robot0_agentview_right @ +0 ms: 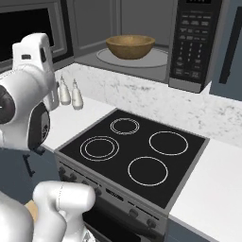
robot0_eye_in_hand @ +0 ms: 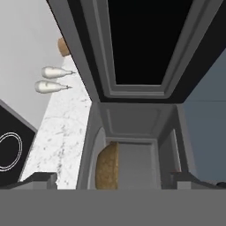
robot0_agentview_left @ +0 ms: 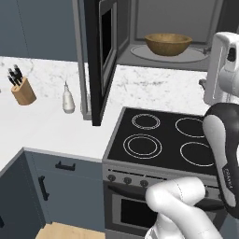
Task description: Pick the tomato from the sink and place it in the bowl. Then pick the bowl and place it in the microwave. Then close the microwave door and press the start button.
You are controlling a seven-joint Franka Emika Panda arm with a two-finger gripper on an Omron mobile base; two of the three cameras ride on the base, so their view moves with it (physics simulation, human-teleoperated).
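Bowl (robot0_agentview_left: 168,44), one, sits inside the microwave (robot0_agentview_right: 142,59), its door (robot0_agentview_left: 105,51) open, hand (robot0_eye_in_hand: 112,178) spread, empty.

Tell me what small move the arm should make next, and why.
Probably draw the open gripper back and down, away from the microwave. The bowl already sits on the turntable inside the microwave, the door stands wide open, and nothing is held. Whether the tomato is in the bowl can't be seen.
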